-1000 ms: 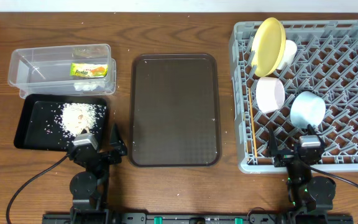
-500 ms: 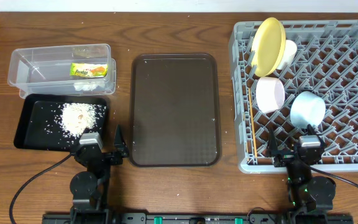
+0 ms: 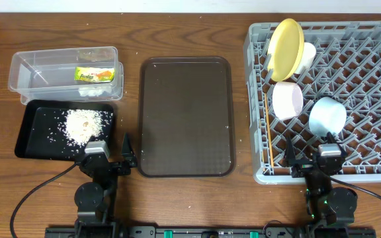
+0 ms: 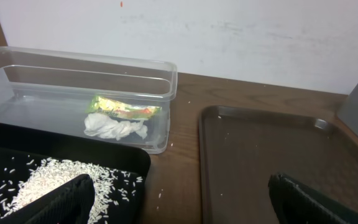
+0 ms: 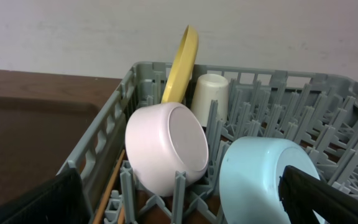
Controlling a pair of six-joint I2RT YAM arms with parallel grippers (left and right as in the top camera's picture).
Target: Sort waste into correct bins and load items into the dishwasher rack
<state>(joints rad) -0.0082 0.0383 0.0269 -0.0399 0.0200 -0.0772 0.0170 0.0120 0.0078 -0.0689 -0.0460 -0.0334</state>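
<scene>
The grey dishwasher rack (image 3: pixel 369 39) at the right holds the yellow plate (image 3: pixel 286 39) on edge, the small white cup (image 3: pixel 307 51), the white bowl (image 3: pixel 287 100), the light blue bowl (image 3: pixel 327 116) and the chopsticks (image 3: pixel 269 135) along its left wall. The clear box (image 3: pixel 28 66) holds the yellow-green wrapper (image 3: pixel 94 75) and a white crumpled piece. The black tray (image 3: pixel 35 149) holds the rice scraps (image 3: pixel 84 123). My left gripper (image 3: pixel 106 157) is open and empty at the near edge, beside the black tray. My right gripper (image 3: pixel 311 160) is open and empty at the rack's near edge.
The dark brown serving tray (image 3: pixel 186 116) lies bare in the middle of the table. A few rice grains lie on the wood (image 4: pixel 173 177) between the black tray and the brown tray. A white wall runs behind the table.
My left gripper has shifted very slightly sideways and settled; it has been still for the last half second. The right arm has not moved.
</scene>
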